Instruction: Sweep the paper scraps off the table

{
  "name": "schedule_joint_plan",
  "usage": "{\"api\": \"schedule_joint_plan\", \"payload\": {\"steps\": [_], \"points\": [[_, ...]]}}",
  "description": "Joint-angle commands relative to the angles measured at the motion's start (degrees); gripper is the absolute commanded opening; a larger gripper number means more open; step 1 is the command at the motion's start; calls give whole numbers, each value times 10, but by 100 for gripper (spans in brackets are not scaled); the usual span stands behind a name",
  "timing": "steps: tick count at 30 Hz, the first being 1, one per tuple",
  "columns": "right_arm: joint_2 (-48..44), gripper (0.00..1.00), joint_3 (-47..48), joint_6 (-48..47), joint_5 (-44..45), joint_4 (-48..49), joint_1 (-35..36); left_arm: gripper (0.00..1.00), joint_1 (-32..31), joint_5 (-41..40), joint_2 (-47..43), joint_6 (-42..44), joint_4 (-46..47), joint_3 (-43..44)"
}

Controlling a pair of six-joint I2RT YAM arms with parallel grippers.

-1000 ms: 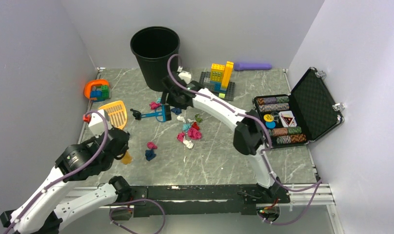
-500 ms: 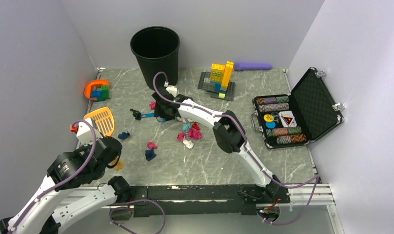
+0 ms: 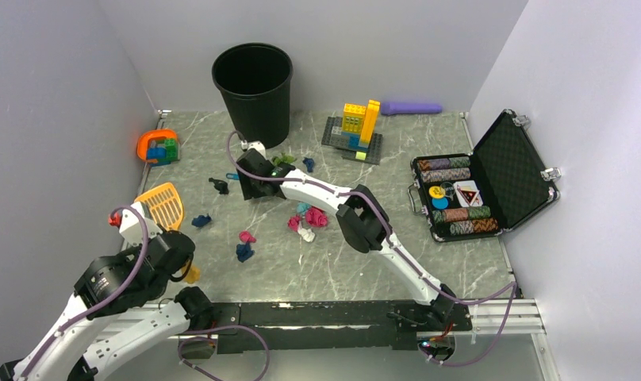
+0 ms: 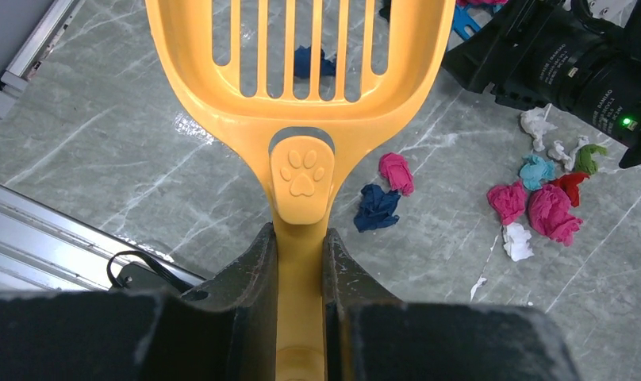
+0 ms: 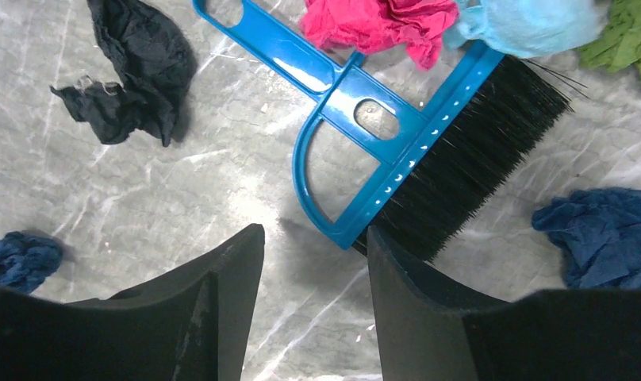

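Note:
Paper scraps lie on the marble table: a pink, white and teal cluster, a pink wad, navy wads, and green and navy wads near the bin. My left gripper is shut on the handle of an orange slotted scoop, at the near left in the top view. My right gripper is open and empty, just above the table beside a blue brush. Its right finger is close to the bristles. Pink, black and navy wads surround the brush.
A black bin stands at the back. A dark baseplate with stacked bricks and a purple object are at the back right. An open case of poker chips is at the right, and an orange holder with bricks at the left edge.
My right gripper has moved left, from beside the bin to over the blue brush. My left arm has drawn the scoop back and left, uncovering a navy wad.

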Motion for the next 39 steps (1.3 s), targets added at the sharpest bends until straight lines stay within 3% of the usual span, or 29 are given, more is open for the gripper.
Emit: {"api": "schedule_joint_plan", "payload": {"steps": [1,6,11,21,25,33,39], "points": [[-29,55,-28,-43,39,12,1,0,1,5,-5,-17,-4,-4],[-40,55,8,-83,68,0,6,0,2,19,-4,-29,11,-45],[-31,58,16,-111,33,40,6,0,2,38,-19,-62,29,-83],[35,56,75,-134,-33,91,6,0,1,34,-13,-33,6,-64],[59,53,84,-101,-53,70,2,0,1,38,-21,-34,11,-75],[-7,47,-61,-40,-41,42,-5,0,2,50,-22,-12,63,-105],[-104,26,-212,-23,-32,18,-5,0,5,48,18,45,132,-116]]}}
